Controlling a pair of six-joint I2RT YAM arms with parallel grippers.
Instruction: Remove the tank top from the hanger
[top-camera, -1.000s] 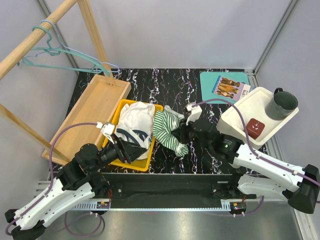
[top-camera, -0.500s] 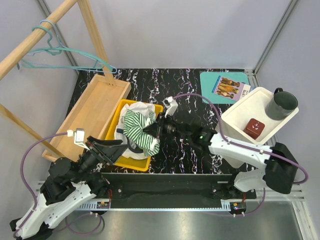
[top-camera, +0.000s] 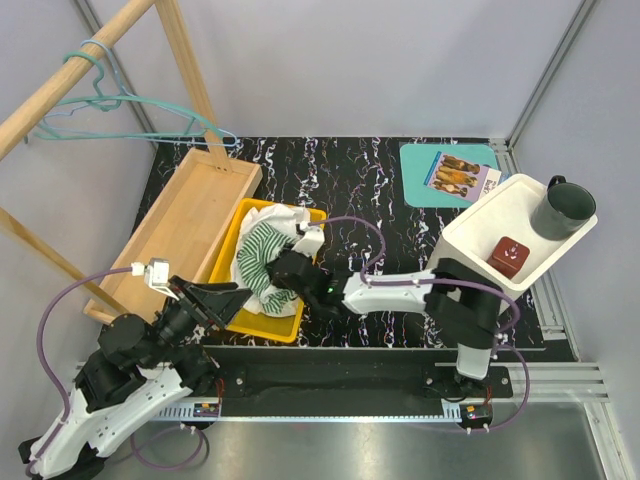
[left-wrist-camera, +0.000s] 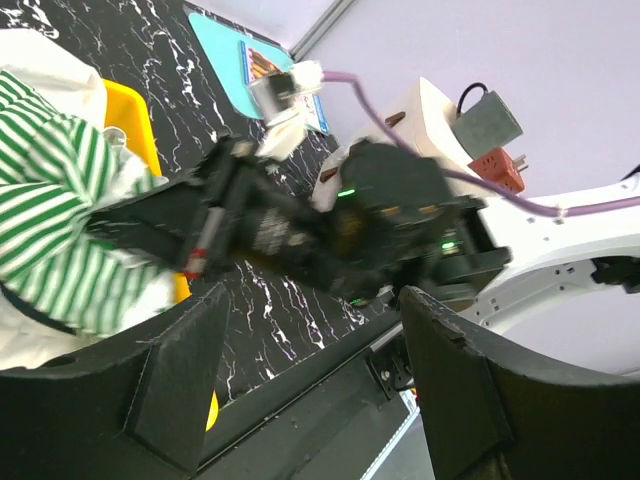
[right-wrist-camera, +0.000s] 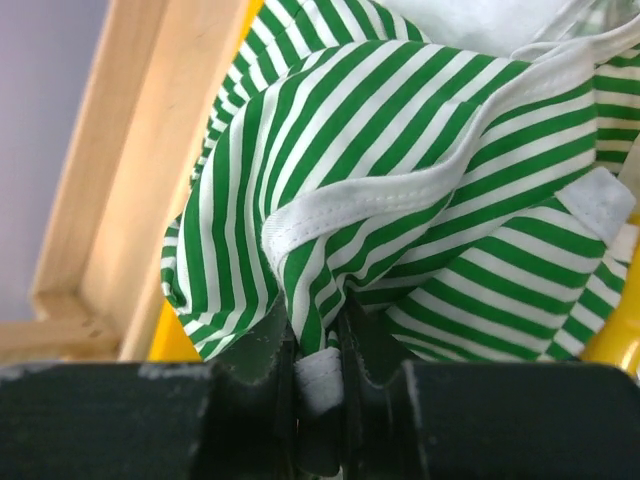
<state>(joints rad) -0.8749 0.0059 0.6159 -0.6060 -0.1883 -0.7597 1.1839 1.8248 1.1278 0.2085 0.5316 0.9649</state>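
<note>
**Tank top's off the hanger and down in the bin, right arm has hold of it**

Checking in from the remote station. The striped green-and-white tank top (top-camera: 258, 252) is bunched up in the yellow bin (top-camera: 272, 326), lying on top of a white garment (top-camera: 292, 222) that's in there too. The teal hanger (top-camera: 130, 108) is up on the wooden rail (top-camera: 60, 80) at the back left with nothing on it, well apart from the top.

The right gripper (top-camera: 285, 268) is stretched right across the black marbled table (top-camera: 380, 190) to the bin. In its wrist cam the jaws are nearly together, pinching a fold of the striped fabric with a bit of the white hem poking out between the fingertips (right-wrist-camera: 300, 385). So that's a narrow grip on the tank top, and the rest of it fans out above the fingers.

The left gripper (top-camera: 238, 300) sits at the near left edge of the bin, pointing at the pile. Its jaws are spread wide and there's nothing between them; in its wrist cam I'm looking straight through the gap at the right arm. From overhead I honestly can't tell if the lower finger is touching the bin rim or just above it.

Other stuff: the long wooden tray (top-camera: 190, 210) is just beside the bin on the left, and a white tub (top-camera: 470, 235) at the right holds a dark mug (top-camera: 563, 208) and a small red block (top-camera: 510, 255).
</note>
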